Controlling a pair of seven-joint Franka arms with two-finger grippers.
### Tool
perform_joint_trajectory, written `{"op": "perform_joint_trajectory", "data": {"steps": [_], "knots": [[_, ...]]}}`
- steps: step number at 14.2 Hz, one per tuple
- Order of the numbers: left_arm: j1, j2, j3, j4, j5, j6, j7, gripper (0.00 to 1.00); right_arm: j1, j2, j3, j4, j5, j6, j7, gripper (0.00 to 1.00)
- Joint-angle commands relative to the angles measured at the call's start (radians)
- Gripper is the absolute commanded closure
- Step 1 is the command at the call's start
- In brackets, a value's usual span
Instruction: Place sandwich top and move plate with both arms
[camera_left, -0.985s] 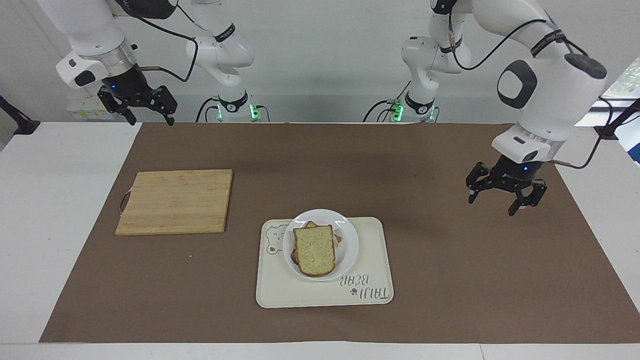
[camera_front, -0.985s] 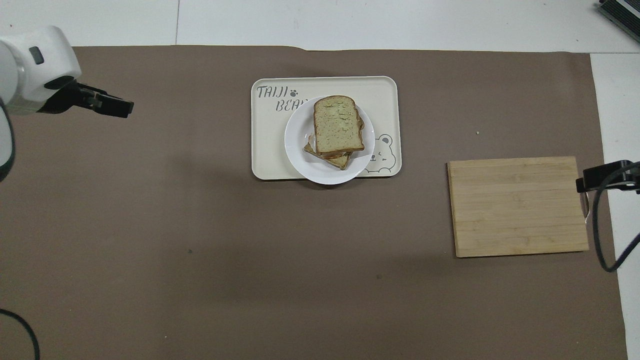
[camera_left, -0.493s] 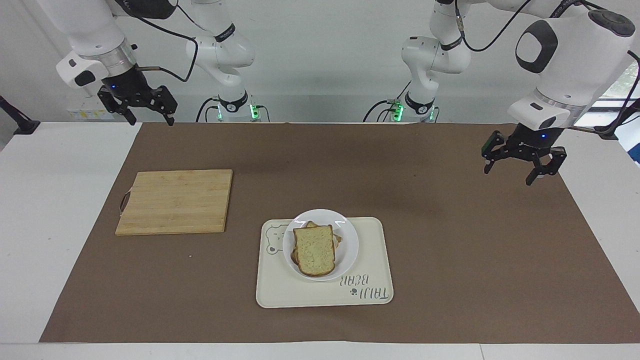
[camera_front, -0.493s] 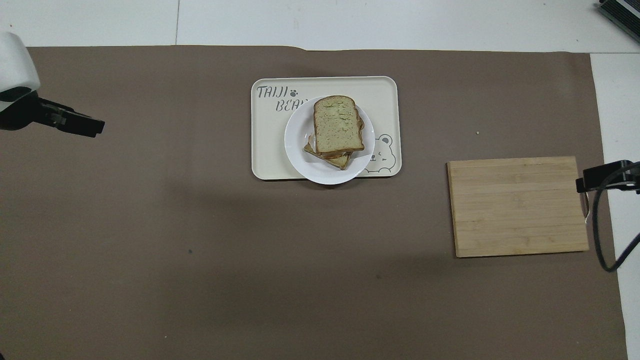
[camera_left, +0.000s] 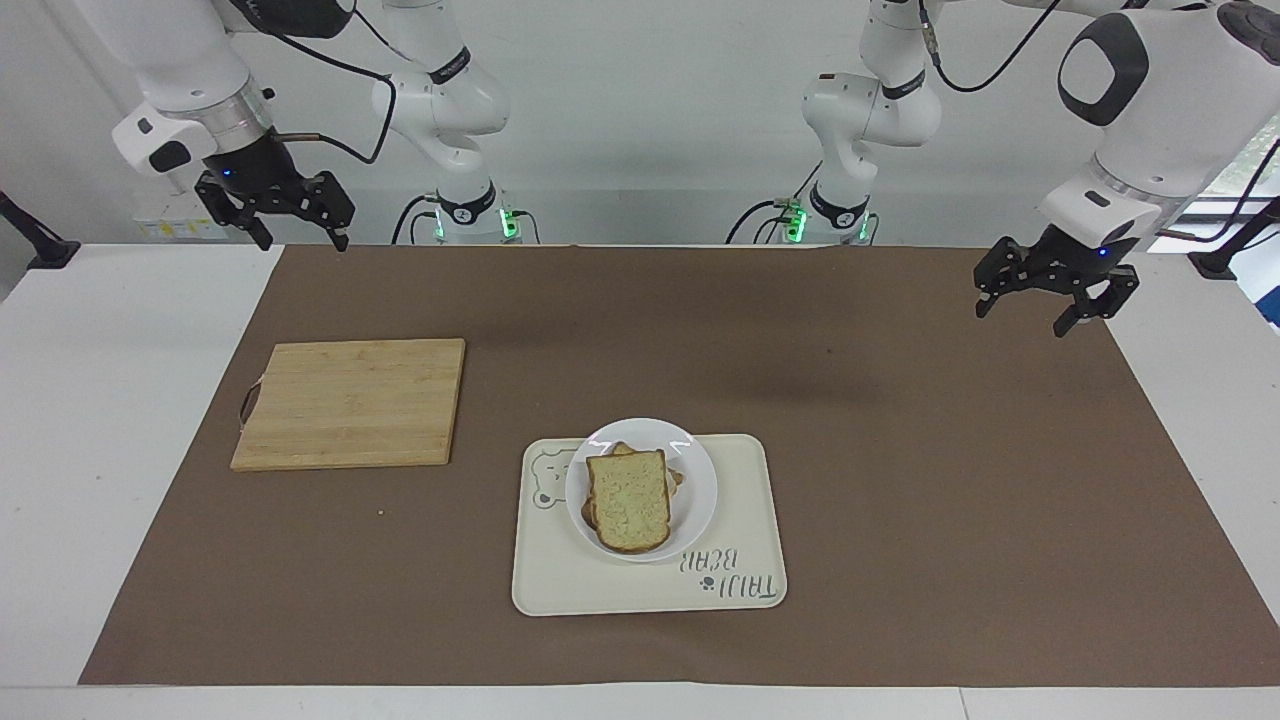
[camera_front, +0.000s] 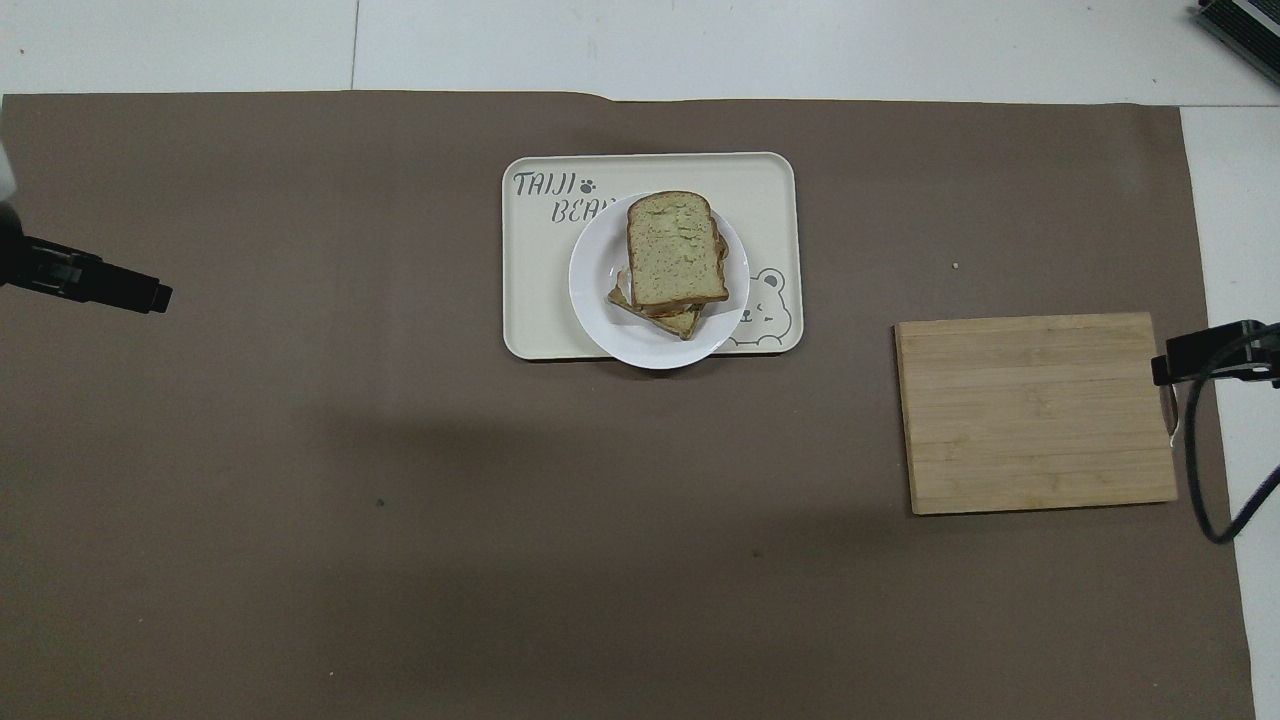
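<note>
Fingers of left gripper (camera_left: 1047, 303) and right gripper (camera_left: 292, 222) were spread, empty, both raised well clear.
Sandwich top (camera_left: 627, 498) sat stacked on plate (camera_left: 698, 492) on tray (camera_left: 752, 520); looked done, nothing left to grasp.

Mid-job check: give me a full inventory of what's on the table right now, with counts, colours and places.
sandwich top: one, pale bread with brown crust, topmost on the stack on the plate
lower sandwich layers: count unclear, brown edges showing under the top slice
plate: one, white, on the tray
tray: one, cream with bear drawing, mid-table
cutting board: one, light wood, toward the right arm's end, nearer the robots than the tray
mat: one, brown, covering the table
left hand: one, black, open, empty, raised over the mat's edge
right hand: one, black, open, empty, raised near its own base, waiting
</note>
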Motion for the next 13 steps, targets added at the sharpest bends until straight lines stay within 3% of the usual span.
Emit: {"op": "perform_joint_trajectory", "data": {"steps": [1, 5, 8, 13], "knots": [[0.082, -0.011, -0.027, 0.101, 0.022, -0.141, -0.027, 0.0, -0.009, 0.007, 0.012, 0.013, -0.007, -0.013, 0.014, 0.0], [0.24, -0.02, -0.184, 0.149, 0.048, -0.225, -0.027, 0.0, -0.009, 0.008, 0.012, 0.013, -0.007, -0.013, 0.014, 0.0], [0.36, -0.072, -0.367, 0.138, 0.104, -0.227, -0.071, 0.0, -0.009, 0.007, 0.012, 0.013, -0.007, -0.013, 0.014, 0.0], [0.355, -0.135, -0.386, 0.038, 0.105, -0.204, -0.125, 0.0, -0.009, 0.008, 0.012, 0.013, -0.007, -0.013, 0.014, 0.0]]}}
